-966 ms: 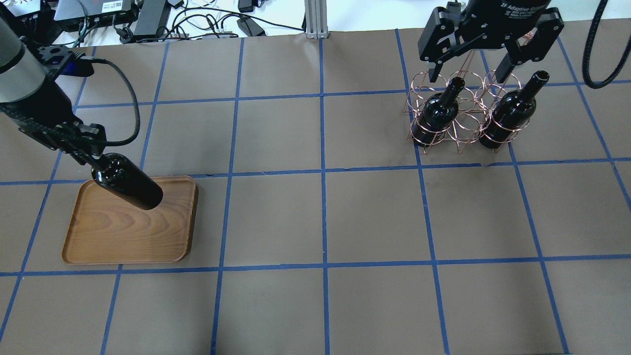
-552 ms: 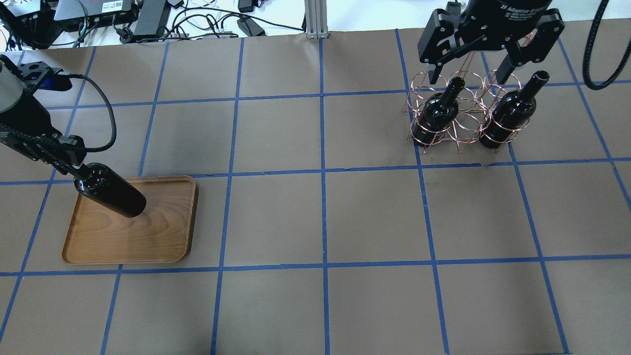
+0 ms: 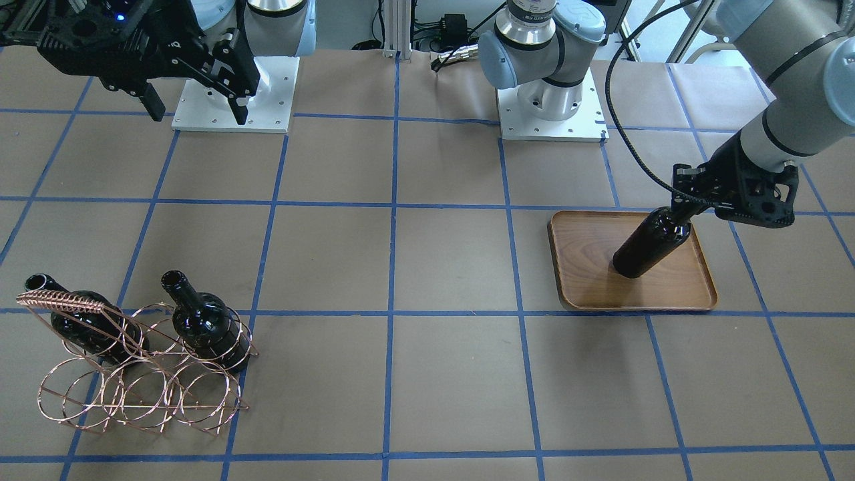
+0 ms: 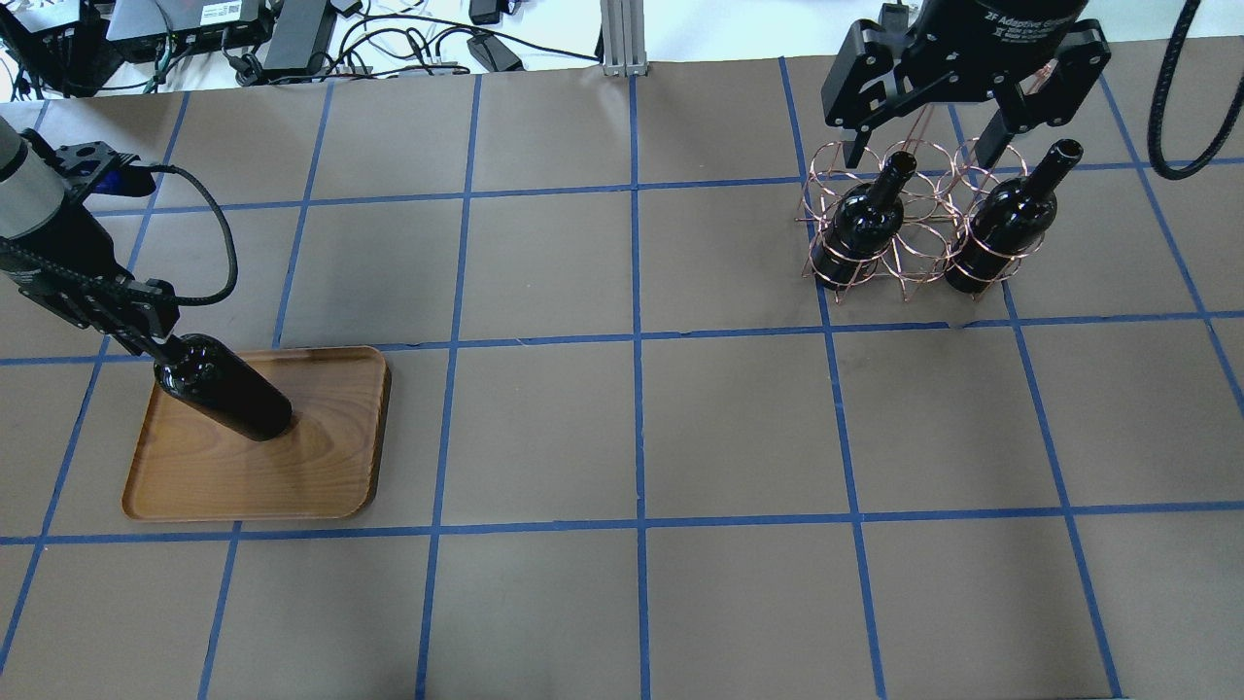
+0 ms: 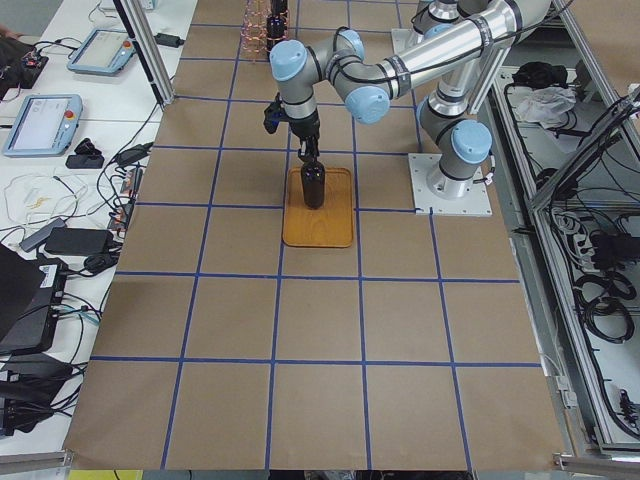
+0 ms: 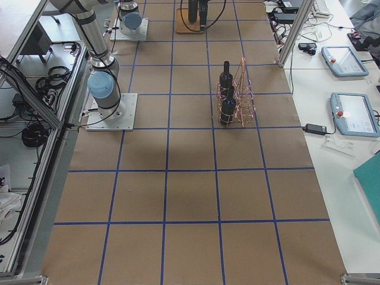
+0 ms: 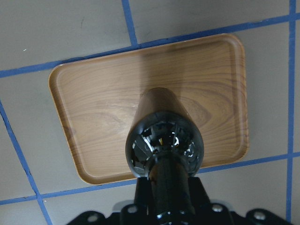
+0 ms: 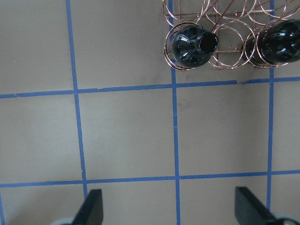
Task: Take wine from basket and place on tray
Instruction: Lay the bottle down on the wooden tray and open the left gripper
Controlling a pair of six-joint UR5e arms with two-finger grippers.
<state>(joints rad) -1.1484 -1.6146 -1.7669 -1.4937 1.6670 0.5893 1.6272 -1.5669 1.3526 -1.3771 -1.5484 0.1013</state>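
Observation:
My left gripper (image 4: pixel 136 329) is shut on the neck of a near-black wine bottle (image 4: pixel 225 400), held roughly upright over the wooden tray (image 4: pixel 321 472). In the front-facing view the bottle (image 3: pixel 650 244) has its base at the tray's (image 3: pixel 588 284) surface; I cannot tell whether it touches. The left wrist view looks down the bottle (image 7: pixel 159 115) onto the tray (image 7: pixel 89 103). The copper wire basket (image 4: pixel 909 248) at the far right holds two more upright bottles (image 4: pixel 865 219) (image 4: pixel 1006 228). My right gripper (image 4: pixel 920 156) is open and empty, high above the basket.
The table is brown paper with a blue tape grid. Both arm bases (image 3: pixel 551 100) stand at the robot's edge. Cables and power bricks (image 4: pixel 292 39) lie beyond the far edge. The basket's twisted handle (image 3: pixel 60 302) rises above its bottles.
My left gripper has carried the bottle leftward over the tray and lowered it towards the wood. The right gripper and the basket have not moved.

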